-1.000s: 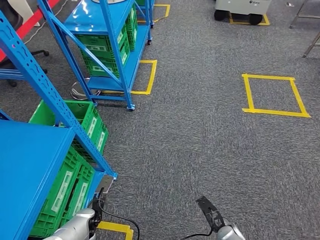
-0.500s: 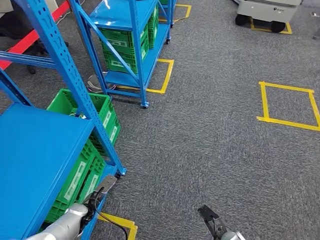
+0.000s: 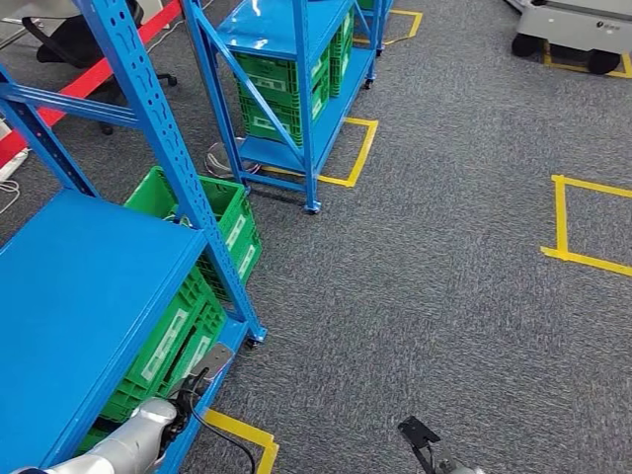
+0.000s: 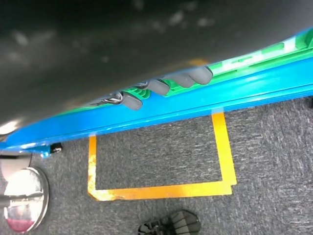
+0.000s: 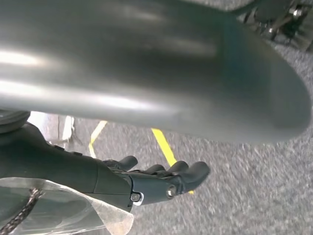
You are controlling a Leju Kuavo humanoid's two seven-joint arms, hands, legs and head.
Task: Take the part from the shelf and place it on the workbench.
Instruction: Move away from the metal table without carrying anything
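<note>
The left hand (image 4: 158,87) hangs beside the lower edge of the near blue steel shelf rack (image 3: 82,296). Its grey fingertips (image 4: 131,100) are stretched out, slightly apart, and hold nothing. The right hand (image 5: 158,181) hangs above the grey carpet floor (image 3: 418,276). Its dark fingers (image 5: 191,172) are nearly straight and lie close together, with nothing between them. A clear plastic film (image 5: 55,210) lies next to the wrist end of this hand; whether the hand touches it cannot be told. The silver left arm (image 3: 126,449) is just beside the front corner of the near rack. Green slotted plastic crates (image 3: 179,336) with white labels stand on the rack's lower level, below its bare blue upper deck. A second blue steel rack (image 3: 298,59), also with green crates, stands farther off. Yellow tape squares (image 3: 357,148) mark the carpet at the rack feet and well apart to the right. A white wheeled unit (image 3: 574,20) stands at the far right. The crate contents cannot be made out, so the part's place on the shelf cannot be told.
</note>
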